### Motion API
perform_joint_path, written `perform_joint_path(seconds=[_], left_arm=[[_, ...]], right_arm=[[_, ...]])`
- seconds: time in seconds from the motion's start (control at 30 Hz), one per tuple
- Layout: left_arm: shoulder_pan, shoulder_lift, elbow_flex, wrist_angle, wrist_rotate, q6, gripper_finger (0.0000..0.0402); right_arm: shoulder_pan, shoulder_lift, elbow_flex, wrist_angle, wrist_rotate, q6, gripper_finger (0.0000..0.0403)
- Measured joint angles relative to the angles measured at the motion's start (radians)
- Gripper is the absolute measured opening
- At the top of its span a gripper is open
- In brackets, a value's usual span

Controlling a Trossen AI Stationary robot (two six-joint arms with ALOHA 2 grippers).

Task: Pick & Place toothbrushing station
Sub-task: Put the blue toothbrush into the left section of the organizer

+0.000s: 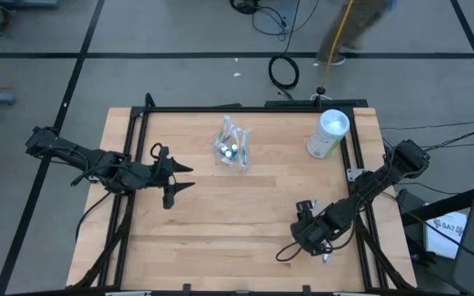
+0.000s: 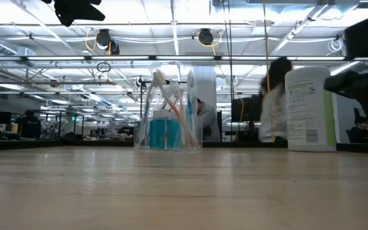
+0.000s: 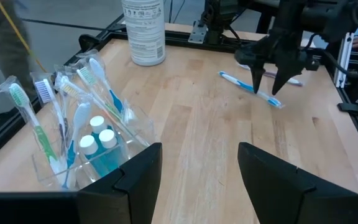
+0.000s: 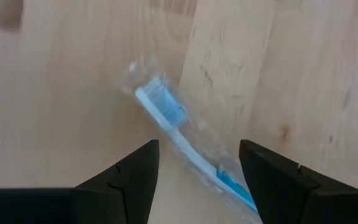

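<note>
A small clear plastic cup (image 1: 231,146) stands upright on the wooden table at the far middle. It holds several wrapped toothbrushes (image 3: 98,78) and three teal toothpaste tubes (image 3: 98,146) with white caps; it also shows in the low view (image 2: 168,124). One wrapped blue toothbrush (image 4: 179,134) lies flat on the table at the near right (image 3: 250,84). My right gripper (image 3: 266,87) points down over it, open, one finger on either side of its handle (image 4: 197,162). My left gripper (image 1: 186,177) is open and empty, held above the table left of the cup.
A tall white canister (image 1: 329,134) stands at the table's far right, also in the low view (image 2: 310,108). A black frame (image 1: 245,108) rims the table. A small pinkish item (image 3: 294,81) lies just beyond the blue toothbrush. People show in the room behind.
</note>
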Motion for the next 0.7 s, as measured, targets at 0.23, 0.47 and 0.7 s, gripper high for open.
perform_joint_path(seconds=[0.23, 0.47, 0.7], left_arm=[[0.0, 0.0, 0.0, 0.0, 0.0, 0.0, 0.0218], [0.0, 0.0, 0.0, 0.0, 0.0, -0.001, 0.0218], [0.0, 0.0, 0.0, 0.0, 0.0, -0.001, 0.0218]], right_arm=[[-0.002, 0.0, -0.064, 0.066, -0.004, -0.082, 0.0214], [-0.001, -0.008, -0.157, 0.207, -0.006, -0.15, 0.0168], [-0.001, -0.003, -0.169, 0.313, -0.008, -0.178, 0.0068]])
